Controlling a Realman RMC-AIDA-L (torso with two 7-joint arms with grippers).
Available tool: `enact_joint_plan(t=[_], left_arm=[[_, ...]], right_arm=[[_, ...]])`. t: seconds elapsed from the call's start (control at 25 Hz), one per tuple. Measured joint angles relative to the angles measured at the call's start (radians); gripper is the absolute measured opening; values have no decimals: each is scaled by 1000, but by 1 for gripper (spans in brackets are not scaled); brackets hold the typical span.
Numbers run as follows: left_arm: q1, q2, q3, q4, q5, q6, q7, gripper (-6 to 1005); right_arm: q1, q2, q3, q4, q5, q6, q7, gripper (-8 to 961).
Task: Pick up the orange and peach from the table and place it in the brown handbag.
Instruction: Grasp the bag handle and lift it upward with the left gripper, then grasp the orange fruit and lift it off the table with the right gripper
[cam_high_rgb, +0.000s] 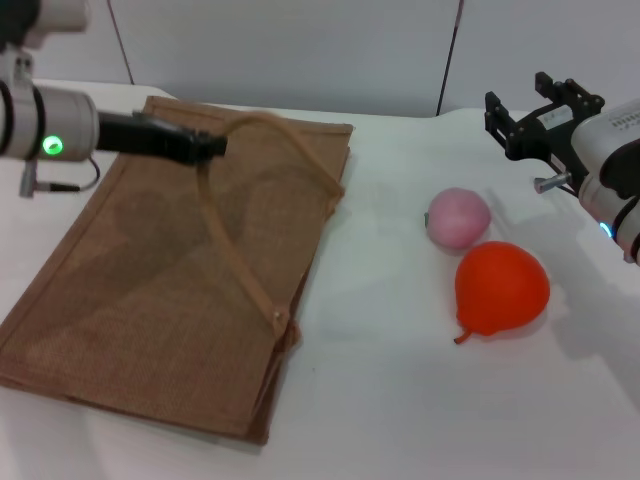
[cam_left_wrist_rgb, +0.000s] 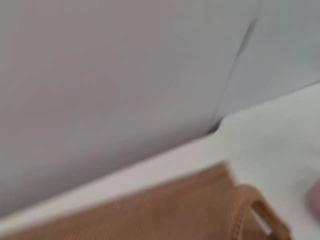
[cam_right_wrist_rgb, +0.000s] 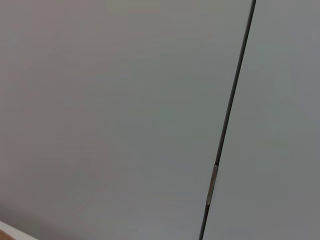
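Brown handbag (cam_high_rgb: 160, 300): flat on the table (cam_high_rgb: 400, 400), left half of the scene, mouth edge toward the right; one handle (cam_high_rgb: 285, 150) lifted in an arch off the fabric, the other not clearly separable.

Left gripper (cam_high_rgb: 215, 146): over the far part of the bag, dark tip right at the raised handle loop; appears to be pinching or hooking that handle, though the jaws themselves read as a single dark mass, so spread or pressed together cannot be told for sure.

Peach (cam_high_rgb: 459, 217): on the table, right of the bag and well apart from it, touching or just beside the orange on its far side.

Orange (cam_high_rgb: 501, 288): on the table, nearer than the peach, stem pointing near-left; untouched.

Right gripper (cam_high_rgb: 510, 125): raised at the far right, beyond the peach, clear of both fruits; two dark fingers look spread, nothing between them.

Wrist views: left shows only a bag corner, handle strap, wall, table and the peach's edge; right shows bare wall.

Step in hand: likely opening the bag by lifting the handle; no fruit picked yet.

Next move: right gripper down over one fruit, probably the peach as closest, jaws wide enough for a round body, while the left holds the mouth open.
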Motion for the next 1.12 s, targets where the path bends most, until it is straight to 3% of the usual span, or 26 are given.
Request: enact_joint_plan(t=[0.32, 0.48, 0.72, 1.12], left_arm=[[35, -14, 0, 256, -146, -284, -7, 120], [56, -13, 0, 350, -180, -349, -30, 120], [71, -14, -1, 457, -193, -408, -69, 120], [96, -15, 0, 658, -244, -529, -131, 121]], right_arm=[[-3, -2, 4, -4, -4, 41, -14, 639], [-11, -3, 18, -19, -5, 72, -38, 639], [-94, -2, 53, -132, -4, 87, -137, 639], [-195, -2, 133, -401, -35, 435, -200, 640]])
